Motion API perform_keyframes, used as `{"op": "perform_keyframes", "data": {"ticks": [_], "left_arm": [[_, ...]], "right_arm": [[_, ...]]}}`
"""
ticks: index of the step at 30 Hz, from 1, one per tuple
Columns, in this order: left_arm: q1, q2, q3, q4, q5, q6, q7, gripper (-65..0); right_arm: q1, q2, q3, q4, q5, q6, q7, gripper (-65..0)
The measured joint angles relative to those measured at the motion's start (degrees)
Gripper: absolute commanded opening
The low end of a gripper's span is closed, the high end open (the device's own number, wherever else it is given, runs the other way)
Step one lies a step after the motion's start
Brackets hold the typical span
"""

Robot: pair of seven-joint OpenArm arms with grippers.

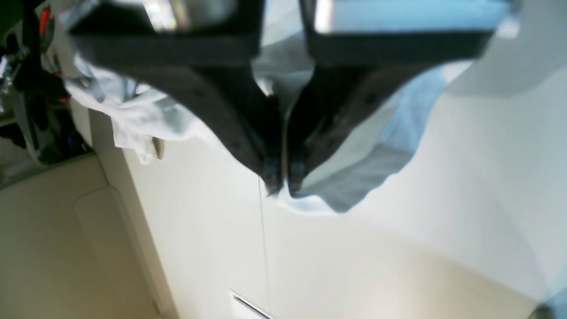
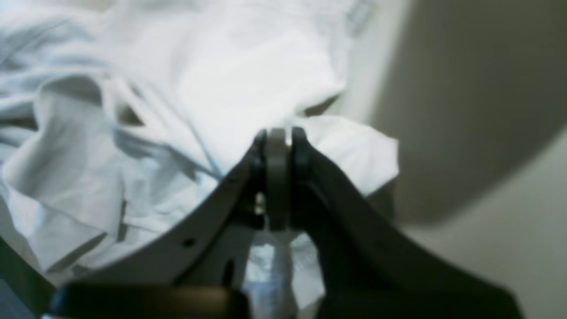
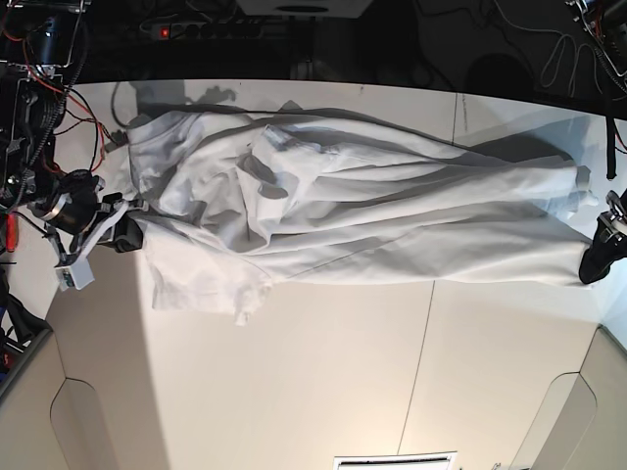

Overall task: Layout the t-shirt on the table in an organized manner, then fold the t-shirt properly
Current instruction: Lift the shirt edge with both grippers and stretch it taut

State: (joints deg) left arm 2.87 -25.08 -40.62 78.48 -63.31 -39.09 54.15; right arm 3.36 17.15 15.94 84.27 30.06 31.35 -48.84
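Off-white and matte, the table (image 3: 323, 382) fills the base view from its centre down to 6 o'clock, crossed by thin dark seam lines; dark equipment and cables line the band from 10 to 2 o'clock beyond its far edge.

T-shirt (image 3: 343, 215): white, plain and heavily wrinkled, it is stretched in a long band across the upper half of the tabletop, from 9 o'clock to 3 o'clock in the base view. Long creases run along its length; the cloth is bunched and thicker toward 9 o'clock, where a loose flap hangs down toward 7 o'clock, and it tapers toward 3 o'clock. No print shows. The collar cannot be made out.

Left gripper (image 1: 283, 181): seen at 3 o'clock in the base view, at the tapered end of the shirt. In the left wrist view its dark jaws meet at the tips, pinched on a bluish-white fold of fabric that hangs above the table, with more cloth trailing toward 10 o'clock.

Right gripper (image 2: 279, 141): seen at 9 o'clock in the base view, at the bunched end. In the right wrist view its jaws are closed together on a corner of white cloth, with rumpled folds spreading from 9 to 12 o'clock.
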Motion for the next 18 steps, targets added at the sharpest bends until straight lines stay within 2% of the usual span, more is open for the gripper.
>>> {"op": "perform_keyframes", "data": {"ticks": [6, 10, 14, 18], "left_arm": [[0.00, -0.28, 0.04, 0.00, 0.90, 0.00, 0.07, -65.0], [0.00, -0.33, 0.04, 0.00, 1.40, 0.00, 4.35, -65.0], [0.04, -0.35, 0.04, 0.00, 1.53, 0.00, 8.96, -65.0], [1.64, -0.35, 0.04, 0.02, 1.95, 0.00, 8.98, -65.0]], "right_arm": [[-1.29, 0.00, 7.98, 0.07, 9.27, 0.81, -6.93, -65.0], [-1.25, 0.00, 11.80, 0.11, 15.85, 0.79, -12.39, -65.0], [-1.29, 0.02, 12.98, 0.11, 20.55, 0.85, -18.25, -65.0], [-1.29, -0.02, 12.96, 0.11, 22.77, 0.87, -20.31, -65.0]]}}
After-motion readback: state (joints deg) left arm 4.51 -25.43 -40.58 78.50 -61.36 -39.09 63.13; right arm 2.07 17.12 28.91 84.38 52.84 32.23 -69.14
